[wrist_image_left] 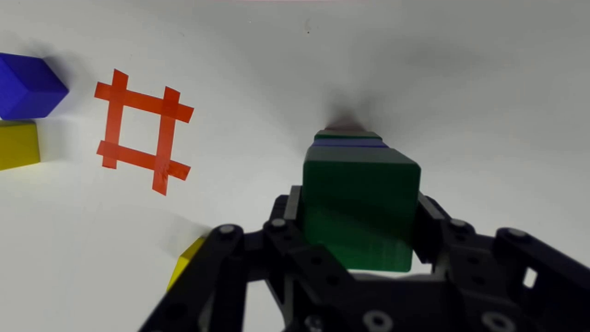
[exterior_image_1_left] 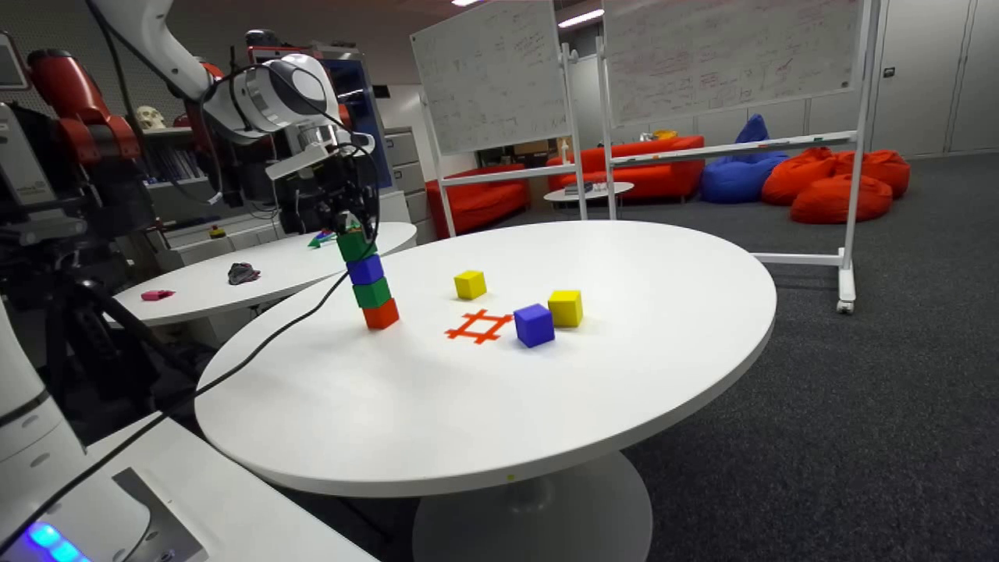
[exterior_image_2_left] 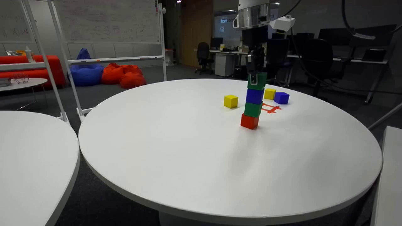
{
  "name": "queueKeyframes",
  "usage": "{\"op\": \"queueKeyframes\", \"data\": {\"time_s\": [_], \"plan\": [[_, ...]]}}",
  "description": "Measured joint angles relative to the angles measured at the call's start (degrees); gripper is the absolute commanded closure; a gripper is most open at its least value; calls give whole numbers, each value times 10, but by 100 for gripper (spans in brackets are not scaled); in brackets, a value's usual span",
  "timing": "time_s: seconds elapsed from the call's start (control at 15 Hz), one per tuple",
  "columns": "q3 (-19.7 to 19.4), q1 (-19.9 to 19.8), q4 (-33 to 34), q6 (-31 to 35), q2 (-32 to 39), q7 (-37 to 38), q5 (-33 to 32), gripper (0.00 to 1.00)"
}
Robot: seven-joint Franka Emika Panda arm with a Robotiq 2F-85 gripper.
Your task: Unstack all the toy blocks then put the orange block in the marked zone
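The pincer point(wrist_image_left: 359, 210) is clamped on the top green block point(exterior_image_1_left: 356, 247); the orange block point(exterior_image_2_left: 250, 121) lies below, lowest of four.

The gripper point(wrist_image_left: 358, 212) clamps a green block point(wrist_image_left: 362, 198) by two opposite sides. Thin strips of a blue block point(wrist_image_left: 349, 142) and a lower green block point(wrist_image_left: 348, 134) show beneath it. The marked zone point(wrist_image_left: 167, 136), a hash of red-orange tape, lies on the white worktop point(wrist_image_left: 92, 240). Near it, cut by the view's edge, a blue cube point(wrist_image_left: 30, 87) sits just beside a yellow cube point(wrist_image_left: 18, 145); the gripper partly hides a second yellow cube point(wrist_image_left: 183, 261).
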Motion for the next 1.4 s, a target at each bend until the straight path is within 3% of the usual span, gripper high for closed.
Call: {"op": "queueKeyframes", "data": {"time_s": [1.4], "plan": [[6,3,-1,0,-15,0,-1,69]]}}
